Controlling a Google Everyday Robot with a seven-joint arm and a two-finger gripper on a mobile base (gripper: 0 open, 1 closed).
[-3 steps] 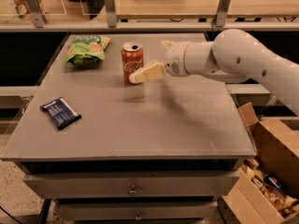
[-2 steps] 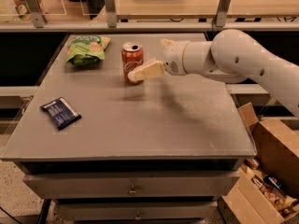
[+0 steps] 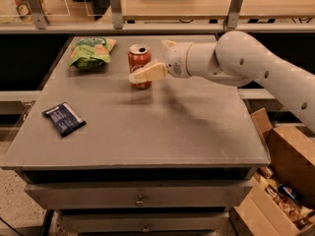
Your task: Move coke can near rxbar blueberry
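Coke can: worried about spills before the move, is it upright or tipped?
Upright: the coke can stands on its base, silver top up; the gripper is close beside it.

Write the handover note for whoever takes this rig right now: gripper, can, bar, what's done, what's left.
Gripper: at the coke can, against its front and right side; a firm grasp is not confirmed.
Coke can: upright at the back middle of the table, right of the green snack bag.
Rxbar blueberry: flat near the table's left edge, well apart from the can.
Done: gripper is at the can.
Left: secure the can, carry it toward the front left, set it down beside the bar.
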